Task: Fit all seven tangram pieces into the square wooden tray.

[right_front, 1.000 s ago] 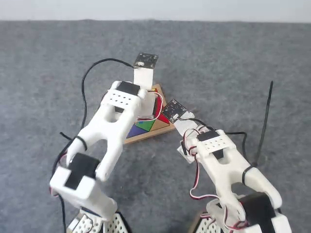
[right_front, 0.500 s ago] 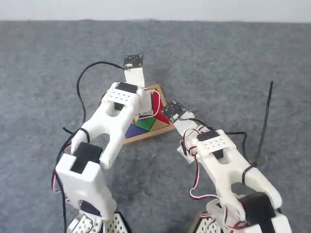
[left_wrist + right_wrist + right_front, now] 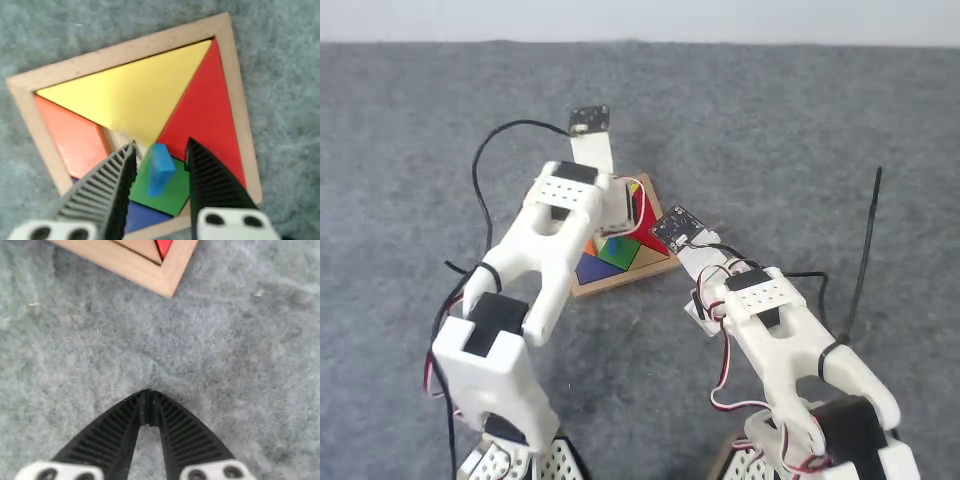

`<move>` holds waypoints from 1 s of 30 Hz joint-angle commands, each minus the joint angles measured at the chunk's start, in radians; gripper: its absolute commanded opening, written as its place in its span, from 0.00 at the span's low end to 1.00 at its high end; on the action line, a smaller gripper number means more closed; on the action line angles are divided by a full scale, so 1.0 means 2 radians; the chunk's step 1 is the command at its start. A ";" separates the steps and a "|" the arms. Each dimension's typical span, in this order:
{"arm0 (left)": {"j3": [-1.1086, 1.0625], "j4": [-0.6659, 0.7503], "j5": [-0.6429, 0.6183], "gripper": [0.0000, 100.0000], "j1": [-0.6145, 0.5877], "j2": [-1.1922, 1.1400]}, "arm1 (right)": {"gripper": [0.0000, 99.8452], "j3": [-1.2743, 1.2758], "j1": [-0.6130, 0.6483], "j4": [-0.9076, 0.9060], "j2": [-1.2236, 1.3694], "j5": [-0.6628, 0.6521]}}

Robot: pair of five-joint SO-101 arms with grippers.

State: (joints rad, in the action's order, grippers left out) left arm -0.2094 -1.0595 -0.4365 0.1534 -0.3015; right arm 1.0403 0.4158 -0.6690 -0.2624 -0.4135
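Six pieces [image 3: 130, 95] seated in tray [image 3: 241, 125]; light-blue piece [image 3: 160, 167] tilted on edge, left claw [image 3: 161, 149] parted around it; right claw [image 3: 148, 395] closed, empty.

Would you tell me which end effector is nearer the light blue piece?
Left. The left end effector straddles the light blue piece over the tray; the right end effector is off the tray's corner.

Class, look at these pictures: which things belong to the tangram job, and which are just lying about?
Job: wooden tray; yellow triangle; red triangle; orange piece; green square; dark blue piece; plain wood-coloured triangle; light blue piece; left gripper; right gripper.
Just about: grey table cover; black cable.
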 commanded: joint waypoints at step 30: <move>0.103 -0.097 0.088 0.16 -0.042 -0.002 | 0.01 0.003 0.016 0.006 -0.007 0.002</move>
State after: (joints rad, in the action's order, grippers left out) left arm -0.0391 -1.3203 -0.2294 0.0598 -0.3076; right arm 1.0403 0.4158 -0.6690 -0.2624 -0.4135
